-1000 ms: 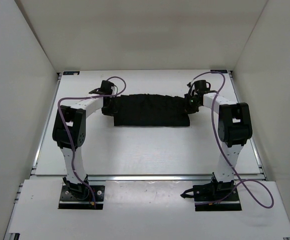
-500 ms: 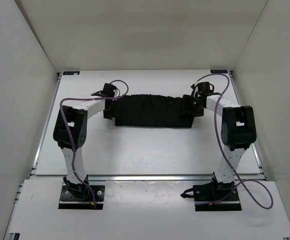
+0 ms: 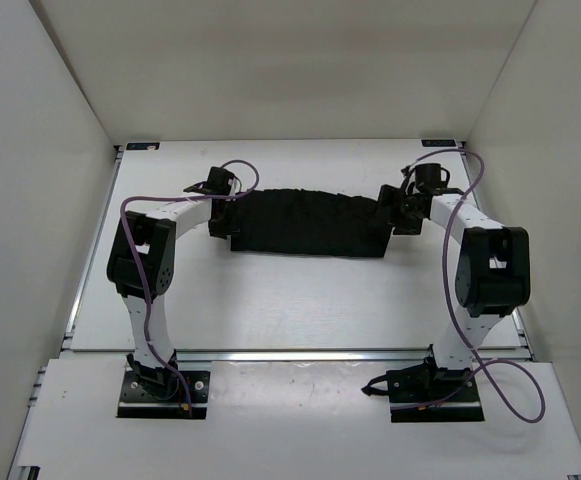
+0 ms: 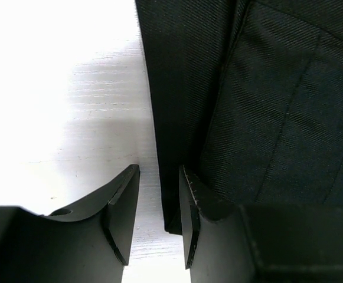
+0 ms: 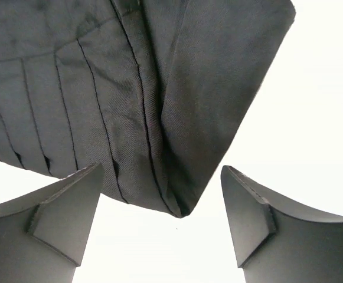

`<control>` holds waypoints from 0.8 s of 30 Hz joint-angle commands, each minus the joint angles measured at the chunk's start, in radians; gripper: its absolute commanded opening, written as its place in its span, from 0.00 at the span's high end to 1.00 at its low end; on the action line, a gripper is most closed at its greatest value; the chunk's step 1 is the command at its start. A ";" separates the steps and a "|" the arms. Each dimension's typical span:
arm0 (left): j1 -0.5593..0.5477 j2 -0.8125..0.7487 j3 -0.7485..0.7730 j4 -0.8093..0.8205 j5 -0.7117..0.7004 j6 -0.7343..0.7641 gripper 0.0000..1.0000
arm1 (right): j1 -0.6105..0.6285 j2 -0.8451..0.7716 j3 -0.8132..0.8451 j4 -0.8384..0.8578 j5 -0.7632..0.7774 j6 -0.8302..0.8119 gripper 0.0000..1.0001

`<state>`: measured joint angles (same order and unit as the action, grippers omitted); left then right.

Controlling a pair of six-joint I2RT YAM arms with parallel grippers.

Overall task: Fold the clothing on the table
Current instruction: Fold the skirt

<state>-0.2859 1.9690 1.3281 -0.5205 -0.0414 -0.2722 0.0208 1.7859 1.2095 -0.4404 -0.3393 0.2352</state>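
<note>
Clothing (image 3: 305, 222) flat on table (image 3: 270, 300); left hand (image 4: 159, 171) parted at its edge; right hand (image 5: 160, 171) spread wide around corner.

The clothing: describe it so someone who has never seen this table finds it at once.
Start at the white table, its far half. The clothing lies as a wide band, the left claw at one end, the right claw at the other. Unlike those hard claws, it is soft black cloth with pleat lines.

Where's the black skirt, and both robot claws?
pleated black skirt (image 3: 305, 222), top view, middle of the fabric.
left gripper (image 4: 159, 172), left wrist view, midway between its fingertips.
right gripper (image 5: 161, 172), right wrist view, midway between its fingertips.
</note>
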 commanded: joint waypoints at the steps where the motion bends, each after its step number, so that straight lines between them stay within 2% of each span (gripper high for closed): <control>1: -0.010 -0.022 -0.010 -0.006 0.026 0.004 0.56 | -0.002 -0.068 -0.014 0.000 -0.012 0.012 0.21; 3: -0.010 -0.022 -0.013 0.002 0.031 0.005 0.55 | 0.017 -0.065 -0.018 -0.017 0.068 -0.011 0.19; 7: -0.010 -0.018 -0.010 0.002 0.032 0.007 0.55 | 0.048 0.009 0.025 -0.079 0.133 -0.042 0.19; 12: -0.009 -0.018 -0.003 -0.007 0.041 0.011 0.57 | 0.087 0.058 0.039 -0.087 0.169 -0.068 0.20; 16: -0.007 -0.004 -0.003 -0.013 0.035 0.013 0.60 | 0.082 0.072 0.039 -0.080 0.157 -0.068 0.27; 18: -0.013 -0.004 0.005 -0.015 0.035 0.016 0.66 | 0.079 0.078 0.039 -0.078 0.154 -0.070 0.37; 20: -0.016 -0.001 0.008 -0.013 0.038 0.013 0.70 | 0.079 0.082 0.036 -0.078 0.166 -0.070 0.39; 24: -0.022 0.005 0.011 -0.021 0.038 0.008 0.82 | 0.076 0.093 0.035 -0.081 0.158 -0.073 0.53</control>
<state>-0.2974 1.9709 1.3285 -0.5236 -0.0212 -0.2630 0.1036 1.8645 1.2198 -0.5228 -0.1974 0.1745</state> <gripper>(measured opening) 0.203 0.483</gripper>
